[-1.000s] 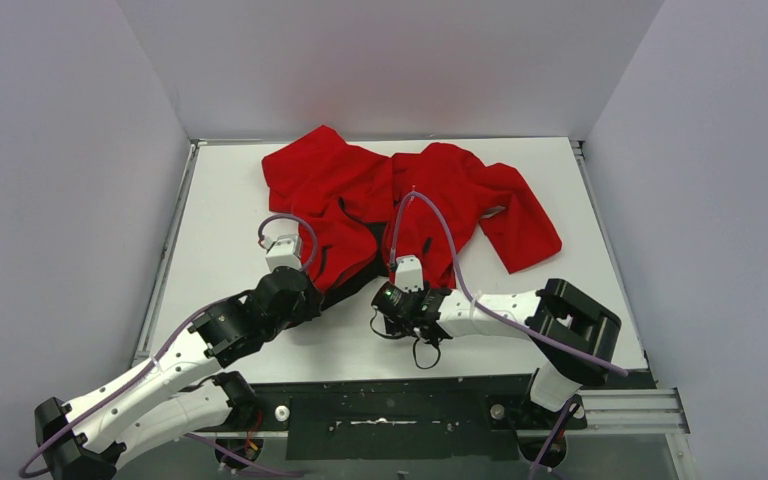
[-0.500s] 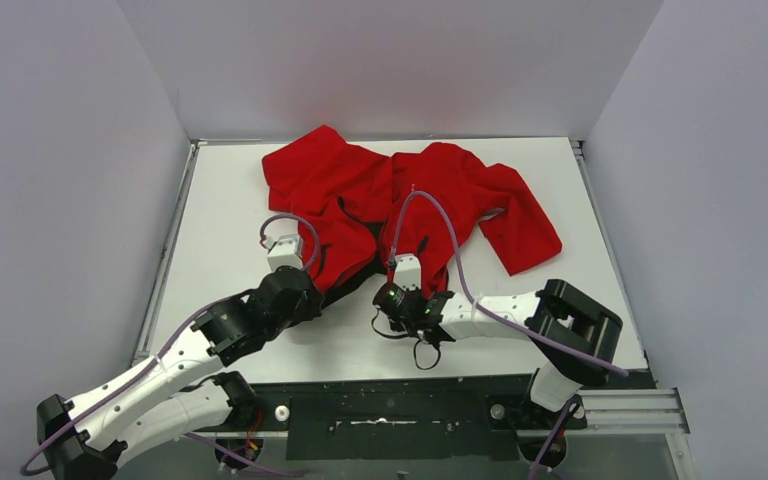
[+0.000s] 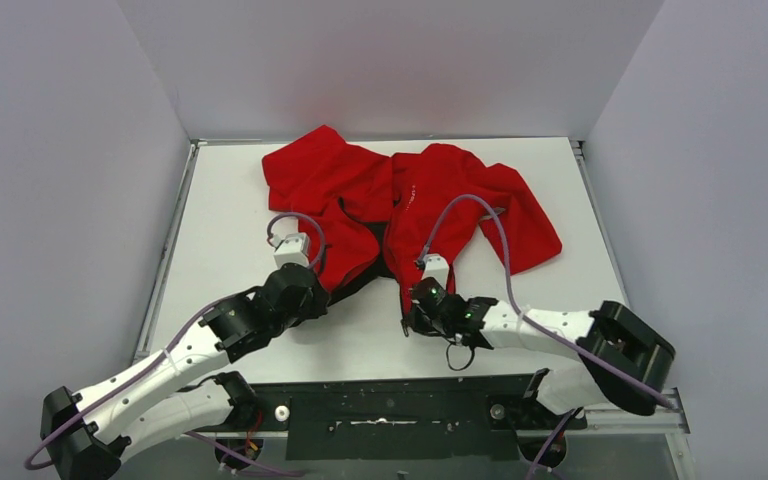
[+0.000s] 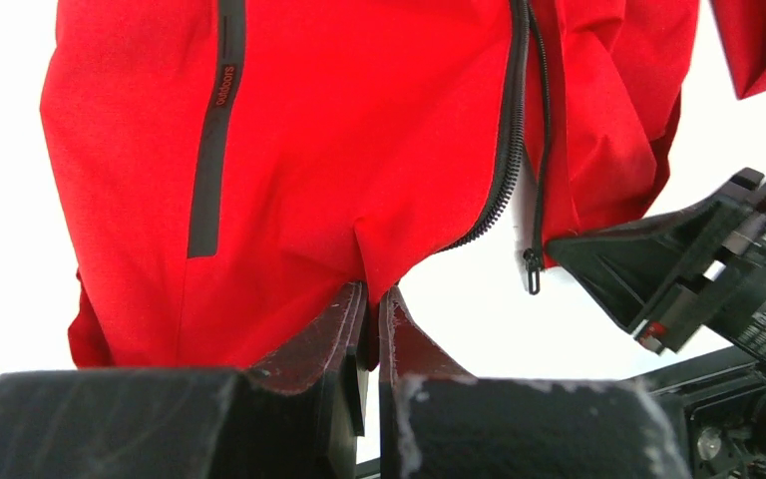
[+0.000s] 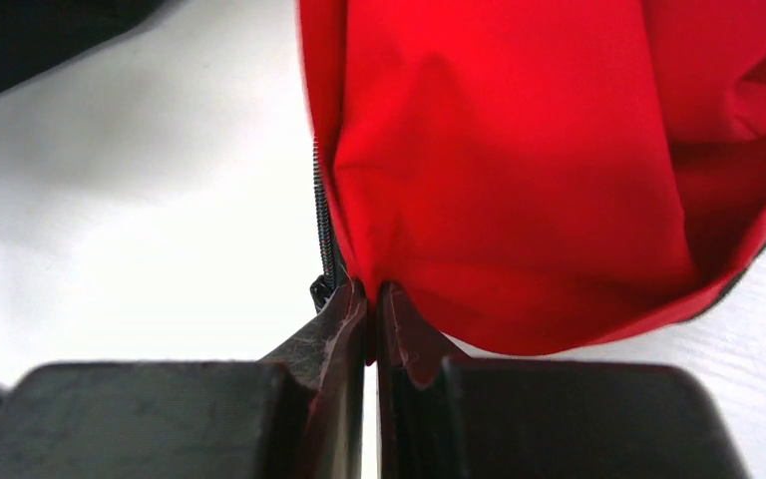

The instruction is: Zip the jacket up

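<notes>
The red jacket (image 3: pixel 410 195) lies spread on the white table, front open, dark lining showing between the two front panels. My left gripper (image 4: pixel 373 295) is shut on the bottom hem of the left panel (image 4: pixel 359 150), beside its dark zipper teeth (image 4: pixel 507 130) and below the slanted pocket zip (image 4: pixel 214 120). My right gripper (image 5: pixel 371 291) is shut on the bottom corner of the right panel (image 5: pixel 519 170), right by its zipper end (image 5: pixel 324 279). A dark zipper pull (image 4: pixel 533 269) hangs at the right panel's edge in the left wrist view.
The table (image 3: pixel 580 200) is white, enclosed by grey walls on three sides. Purple cables loop over both wrists. The right arm's wrist (image 4: pixel 698 269) shows close at the right of the left wrist view.
My right gripper has closed on the right panel's bottom corner. The left gripper has barely shifted.
</notes>
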`<state>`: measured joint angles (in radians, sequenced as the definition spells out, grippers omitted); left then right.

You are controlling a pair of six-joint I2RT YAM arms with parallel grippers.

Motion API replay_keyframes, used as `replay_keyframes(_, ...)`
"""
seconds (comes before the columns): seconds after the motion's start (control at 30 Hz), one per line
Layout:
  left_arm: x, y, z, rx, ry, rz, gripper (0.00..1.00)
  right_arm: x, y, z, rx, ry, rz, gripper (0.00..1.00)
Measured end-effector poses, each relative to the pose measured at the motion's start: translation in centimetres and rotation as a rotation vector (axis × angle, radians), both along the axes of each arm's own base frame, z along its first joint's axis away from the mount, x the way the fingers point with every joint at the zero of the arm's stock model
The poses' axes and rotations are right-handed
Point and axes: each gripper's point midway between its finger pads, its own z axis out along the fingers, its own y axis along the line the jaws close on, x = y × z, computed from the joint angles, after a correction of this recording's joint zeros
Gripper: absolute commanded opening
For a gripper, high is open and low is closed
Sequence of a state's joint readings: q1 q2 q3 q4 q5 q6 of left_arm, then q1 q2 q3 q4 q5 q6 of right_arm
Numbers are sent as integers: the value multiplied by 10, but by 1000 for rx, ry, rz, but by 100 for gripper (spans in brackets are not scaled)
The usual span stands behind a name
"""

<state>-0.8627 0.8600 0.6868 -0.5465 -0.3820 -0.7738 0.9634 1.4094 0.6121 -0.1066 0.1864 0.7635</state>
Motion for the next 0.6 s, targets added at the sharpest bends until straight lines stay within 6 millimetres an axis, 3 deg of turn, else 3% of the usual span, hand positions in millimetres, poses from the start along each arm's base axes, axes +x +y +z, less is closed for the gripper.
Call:
replay_keyframes(0.37, 5, -27, 9, -157, -39, -41, 0, -3, 3, 88, 343, -257, 88, 0)
replay_keyframes(0.6, 7, -48, 31, -345, -113, -74, 0, -2, 6, 139, 524, -433, 124, 0)
